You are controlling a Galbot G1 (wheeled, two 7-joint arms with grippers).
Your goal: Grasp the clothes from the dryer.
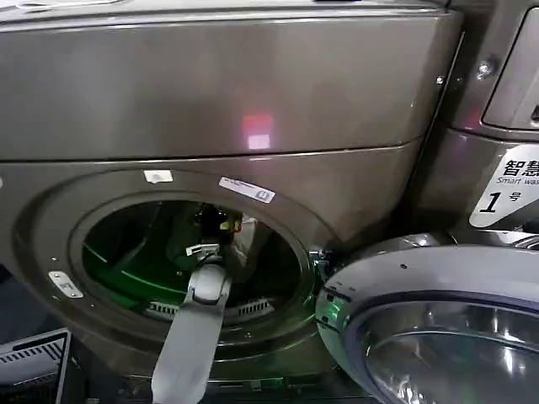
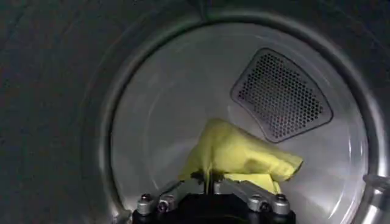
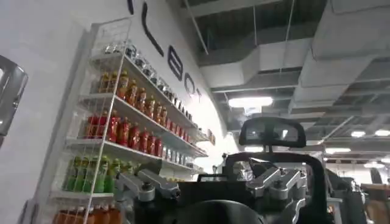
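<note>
Nearest, at the lower middle of the head view, the left arm reaches up through the open porthole of the dryer, its door swung aside at lower right. Inside the drum, the left gripper has its fingers drawn together on the clothes, a yellow-green bundle at the lower centre of the left wrist view, pinched at its near edge. Seemingly the grasp is made; the next move calls for drawing back through the porthole without snagging the rim. Farther off, the right gripper waits, pointed at shelves of bottles; it is spread open.
</note>
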